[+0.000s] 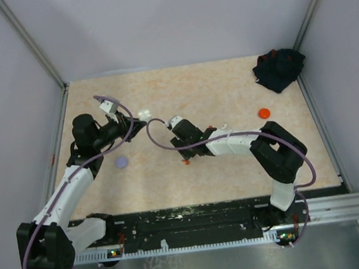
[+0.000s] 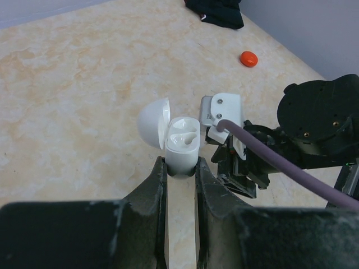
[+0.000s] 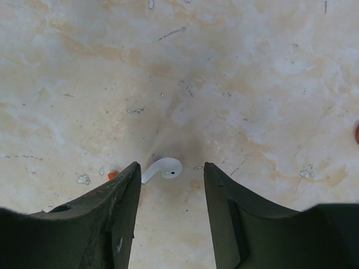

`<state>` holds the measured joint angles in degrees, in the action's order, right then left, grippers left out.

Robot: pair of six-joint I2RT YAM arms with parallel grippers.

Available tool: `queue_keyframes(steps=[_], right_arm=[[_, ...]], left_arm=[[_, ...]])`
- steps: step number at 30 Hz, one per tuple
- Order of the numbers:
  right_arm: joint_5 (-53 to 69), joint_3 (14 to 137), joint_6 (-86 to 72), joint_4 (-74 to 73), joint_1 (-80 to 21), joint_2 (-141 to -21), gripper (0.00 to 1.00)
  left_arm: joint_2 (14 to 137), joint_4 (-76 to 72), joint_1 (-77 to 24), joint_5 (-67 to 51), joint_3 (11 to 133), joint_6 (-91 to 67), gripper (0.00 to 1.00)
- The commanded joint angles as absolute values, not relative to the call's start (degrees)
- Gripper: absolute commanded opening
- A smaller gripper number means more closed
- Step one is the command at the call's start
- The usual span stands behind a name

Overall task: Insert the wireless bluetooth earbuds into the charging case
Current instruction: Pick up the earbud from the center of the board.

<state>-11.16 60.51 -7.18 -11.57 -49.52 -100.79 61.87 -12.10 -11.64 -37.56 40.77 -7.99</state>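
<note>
The white charging case stands upright with its lid flipped open to the left, and my left gripper is shut on its lower body. In the top view the case is held above the table at the left-centre. One white earbud lies flat on the table, stem pointing left. My right gripper hangs open just over it, with the left finger close to the stem and the right finger apart from it. A tiny red bit lies beside the left finger, and in the top view the red bit sits just below the right gripper.
A lavender disc lies near my left arm. An orange disc sits at the right, and a black cloth is bunched in the far right corner. My right wrist is close beside the held case.
</note>
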Motion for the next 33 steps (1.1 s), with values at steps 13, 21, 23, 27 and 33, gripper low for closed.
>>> queue_keyframes(steps=[13, 21, 23, 27, 33], right_arm=[[-14.9, 61.3, -6.2, -15.7, -48.6, -100.4, 0.50], [-12.0, 60.0, -6.0, -15.8, -45.9, -97.5, 0.47], [-10.8, 60.5, -5.8, -16.0, -45.7, -97.0, 0.46], [-7.2, 62.3, -5.0, -16.0, -45.7, -97.0, 0.45], [-5.8, 64.6, -5.5, -16.2, -45.7, -99.6, 0.42]], left_arm=[[62.9, -15.2, -10.5, -41.0, 40.6, -8.9, 0.00], [63.0, -15.3, -10.4, -41.3, 40.6, -9.1, 0.00], [63.0, -15.3, -10.4, -41.4, 40.6, -9.1, 0.00], [63.0, -15.3, -10.3, -41.5, 40.6, -9.0, 0.00], [62.8, -15.4, -10.1, -41.7, 40.6, -9.2, 0.00]])
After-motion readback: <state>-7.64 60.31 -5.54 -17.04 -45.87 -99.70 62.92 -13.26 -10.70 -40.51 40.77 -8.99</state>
